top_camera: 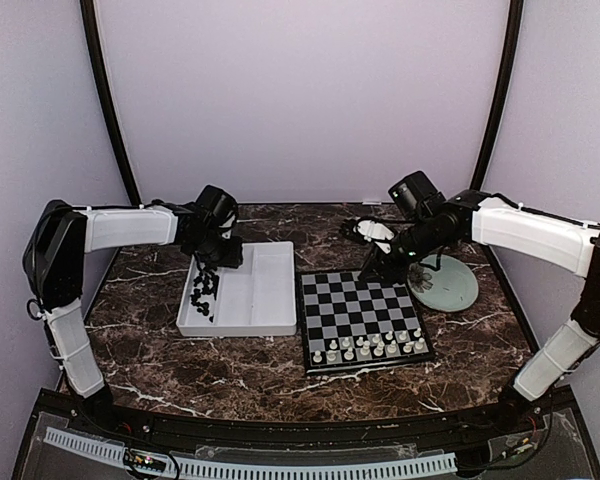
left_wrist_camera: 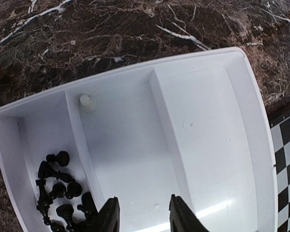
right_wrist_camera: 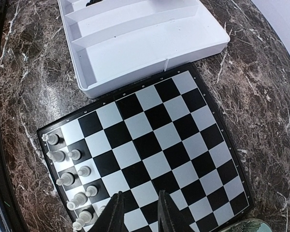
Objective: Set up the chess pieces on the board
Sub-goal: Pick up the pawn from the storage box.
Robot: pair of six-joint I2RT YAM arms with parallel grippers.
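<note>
Top external view. A dark brown marble bench [top_camera: 160,360] carries a white rectangular plastic tray [top_camera: 265,300] with compartments, left of centre. Small black chess pieces [top_camera: 202,292] lie heaped in its leftmost compartment. The flat square chessboard of black and silver-grey checks [top_camera: 360,305] sits just right of the tray, toward the near edge. Small white chess pieces [top_camera: 370,347] fill the two rows nearest the arms except for one end square of the second row, and the other squares are bare. A pale green round plate [top_camera: 452,285] lies off the board's far right corner. The left gripper [top_camera: 215,265] hangs over the tray's far left part. The right gripper [top_camera: 375,272] hangs over the board's far right corner.

Left wrist view. The left gripper [left_wrist_camera: 144,217] has its jaws spread, with bare tray [left_wrist_camera: 203,125] floor showing between them. The black chess pieces [left_wrist_camera: 63,193] are just beside its left finger, and I cannot tell whether they touch. A lone white piece [left_wrist_camera: 85,101] stands in the far corner of the second compartment. The bench [left_wrist_camera: 111,29] shows beyond the tray.

Right wrist view. The right gripper [right_wrist_camera: 140,215] has a narrow gap between its jaws, and only board squares show in it. The chessboard [right_wrist_camera: 154,130] lies below it. The white chess pieces [right_wrist_camera: 70,176] line one edge, at the left of this view. The tray [right_wrist_camera: 135,43] is just beyond the board.
</note>
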